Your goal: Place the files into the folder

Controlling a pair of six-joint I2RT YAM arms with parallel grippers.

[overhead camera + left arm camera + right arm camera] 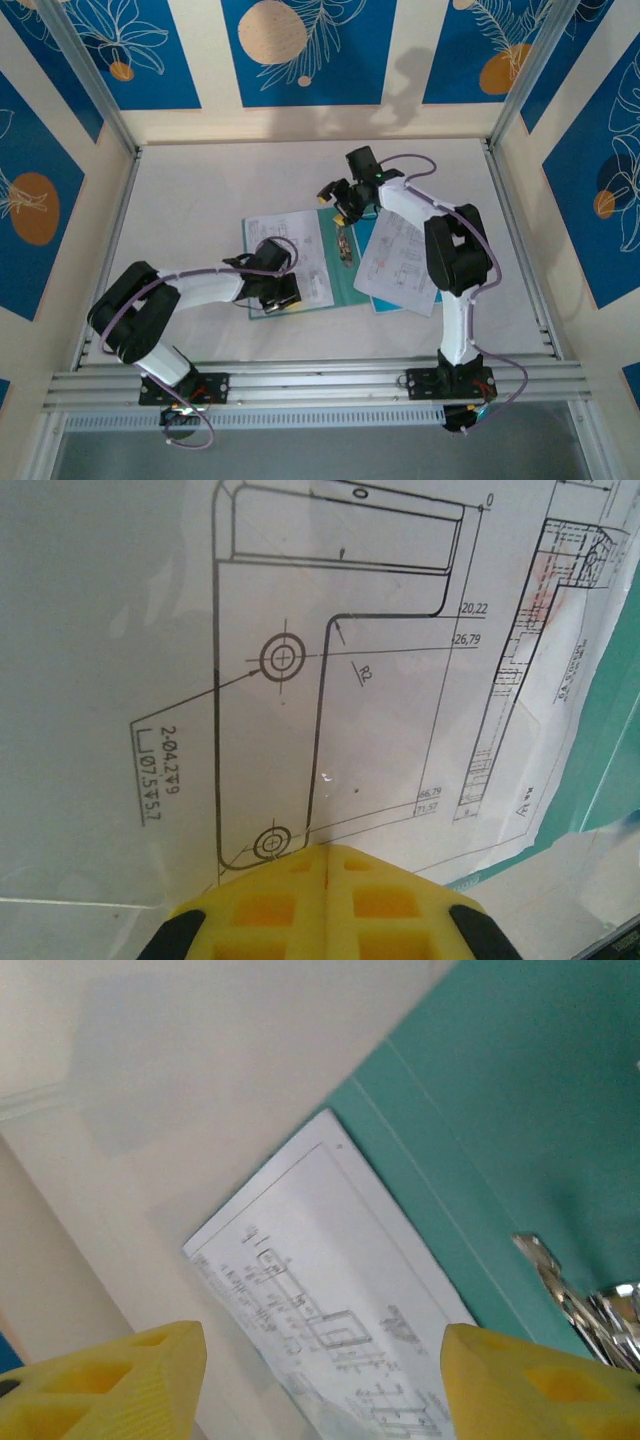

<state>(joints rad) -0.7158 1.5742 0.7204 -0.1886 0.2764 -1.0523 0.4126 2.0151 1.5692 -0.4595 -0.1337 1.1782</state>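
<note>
Currently left fingers point(262, 912), closed, touch the files point(380, 730)

White table point(210, 185) walled by blue flower-printed panels point(300, 55).

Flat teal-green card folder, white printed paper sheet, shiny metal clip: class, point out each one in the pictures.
Flat teal-green card folder point(520, 1110), right wrist view, bare inner panel.
White printed paper sheet point(330, 1300), right wrist view, its printed middle.
Shiny metal clip point(565, 1295), right wrist view, its slanting arm.
</note>
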